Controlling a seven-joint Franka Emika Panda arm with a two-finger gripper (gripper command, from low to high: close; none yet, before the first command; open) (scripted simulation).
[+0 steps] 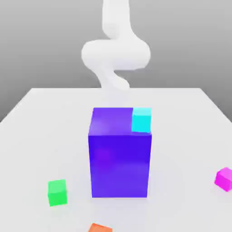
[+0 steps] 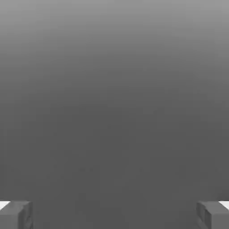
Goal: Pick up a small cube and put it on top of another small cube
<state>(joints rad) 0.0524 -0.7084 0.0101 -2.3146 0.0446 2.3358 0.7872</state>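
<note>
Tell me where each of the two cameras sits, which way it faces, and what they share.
Exterior view: off the arm, raised, looking down across the white table at the big purple-blue block and the small cubes, with the white arm behind.
Hand view: on the hand, facing a plain grey surface; the gripper shows its two fingertips wide apart, nothing between.
Shared: no object appears in both.

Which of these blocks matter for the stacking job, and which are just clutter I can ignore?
For the job:
- magenta cube, on the table at the exterior view's right
- green cube, on the table at the exterior view's left
- gripper, open, holding nothing

Just lying about:
- big purple-blue block, mid-table
- cyan cube, on that block's top
- orange cube, at the near edge
</note>
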